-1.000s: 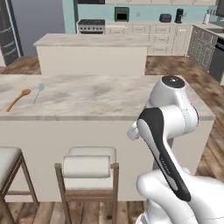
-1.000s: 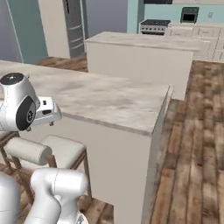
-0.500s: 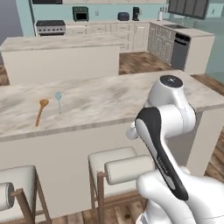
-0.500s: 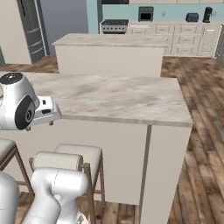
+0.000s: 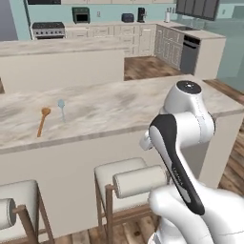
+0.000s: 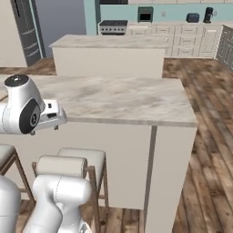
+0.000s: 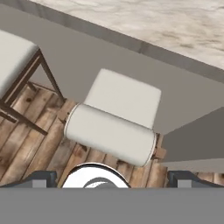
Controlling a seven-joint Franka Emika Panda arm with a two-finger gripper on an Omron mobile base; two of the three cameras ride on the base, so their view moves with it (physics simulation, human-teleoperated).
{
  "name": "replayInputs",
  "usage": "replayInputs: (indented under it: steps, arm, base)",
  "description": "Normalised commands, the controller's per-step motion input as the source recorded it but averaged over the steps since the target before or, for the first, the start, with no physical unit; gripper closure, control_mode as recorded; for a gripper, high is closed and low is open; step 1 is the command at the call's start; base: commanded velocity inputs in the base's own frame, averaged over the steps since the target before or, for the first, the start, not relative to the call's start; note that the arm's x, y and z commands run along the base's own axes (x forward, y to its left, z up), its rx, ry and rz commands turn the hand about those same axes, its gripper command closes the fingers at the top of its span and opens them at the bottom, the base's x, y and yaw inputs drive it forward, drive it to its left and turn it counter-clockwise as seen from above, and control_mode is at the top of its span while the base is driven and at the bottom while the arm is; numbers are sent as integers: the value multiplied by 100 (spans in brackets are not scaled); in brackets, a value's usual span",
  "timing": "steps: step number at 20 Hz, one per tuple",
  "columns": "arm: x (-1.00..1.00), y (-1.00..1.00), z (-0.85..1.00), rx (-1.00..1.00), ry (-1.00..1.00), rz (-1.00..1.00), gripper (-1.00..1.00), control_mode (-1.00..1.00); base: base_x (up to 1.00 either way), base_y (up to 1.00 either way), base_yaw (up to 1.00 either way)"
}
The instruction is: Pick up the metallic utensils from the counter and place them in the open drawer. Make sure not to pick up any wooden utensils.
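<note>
The white arm is folded up close over its base, its dark-sided forearm rising steeply to a rounded wrist joint. The hand points forward and downward, tucked low. The claw (image 7: pixel 112 178) stands wide open, its two dark fingertips (image 7: pixel 42 178) far apart, holding nothing.

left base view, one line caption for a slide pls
Wooden spoon and silver-blue spoon lie side by side on the marbled counter, stools below.

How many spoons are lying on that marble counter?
2. A wooden spoon and a small silver-blue spoon lie side by side, apart, near the counter's left end in the left base view. Other utensils may lie out of frame.
</note>
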Motion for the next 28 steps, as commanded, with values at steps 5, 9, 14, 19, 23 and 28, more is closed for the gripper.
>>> replayInputs:
  steps: [5,9,14,19,23,28]
  arm:
    - [0,0,0,0,0,0,-100,100]
    - [0,0,0,0,0,0,-100,100]
    - [0,0,0,0,0,0,-100,100]
    - [0,0,0,0,0,0,-100,100]
    - [0,0,0,0,0,0,-100,100]
    - [0,0,0,0,0,0,-100,100]
  base:
    - [-89,11,17]
    - [-21,34,9]
    - [51,93,-11]
    - [51,99,-21]
    - [92,43,-2]
    - [43,0,0]
